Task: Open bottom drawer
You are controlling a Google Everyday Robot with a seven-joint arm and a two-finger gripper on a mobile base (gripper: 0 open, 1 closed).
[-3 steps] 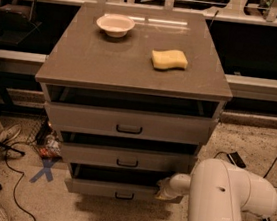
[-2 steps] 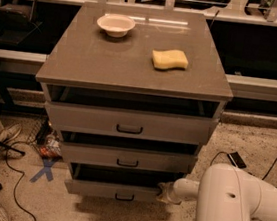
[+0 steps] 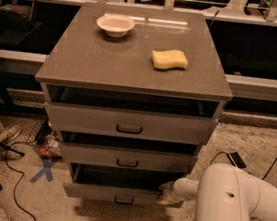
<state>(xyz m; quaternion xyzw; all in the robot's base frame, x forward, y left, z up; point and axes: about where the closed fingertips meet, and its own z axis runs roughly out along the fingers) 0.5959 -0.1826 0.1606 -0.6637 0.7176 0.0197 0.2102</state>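
— Where's the gripper (image 3: 166, 193) just now?

— Low down at the end of the bottom drawer (image 3: 93, 191) that's nearest the white arm (image 3: 232, 204), right at the upper edge of the front panel. I can't tell whether it's wide, narrow or clamped on that edge; it's too tucked in against the panel.

— Not on the handle (image 3: 124, 200), then?

— No. The handle sits apart from the gripper, off along the front towards its middle and a touch lower. My guess is the arm comes in from the side, so the corner of the panel is the easier place to catch and pull.

— And the drawer itself?

— It stretches away from the gripper across the foot of the desk (image 3: 74, 59), already standing out a little with a dark gap showing behind the front. I'd judge it partly open, with more travel left.

— Anything above worth minding?

— The middle drawer (image 3: 127, 159) is just above the gripper, the top drawer (image 3: 127, 123) higher. A bowl (image 3: 115, 25) and a sponge (image 3: 169, 59) rest on the desk, well above — they shouldn't be disturbed by a gentle pull.
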